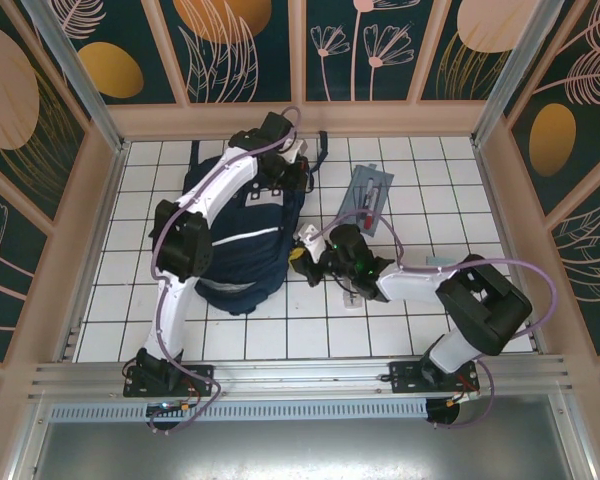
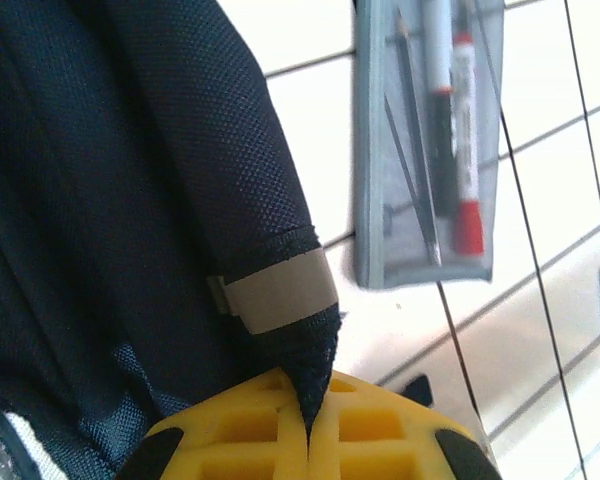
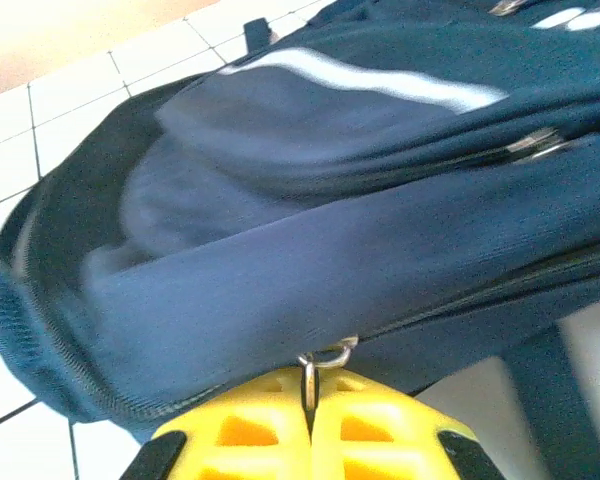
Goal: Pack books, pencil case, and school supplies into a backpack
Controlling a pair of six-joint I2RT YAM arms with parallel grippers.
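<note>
Step in hand looked like opening the bag. The large navy blue fabric backpack lay centre-left on the white gridded tabletop. On the left gripper the jaws were together, pinching the tip of a dark fabric strap with a pale tab. On the right gripper the jaws were clamped on a small metal zipper pull at the pack's right edge. The flat grey pencil case, red and dark pens on it, sat upper right of the pack, not yet packed. Next move, my read: the right drags the pull along the zip track while the left holds the fabric taut.
</note>
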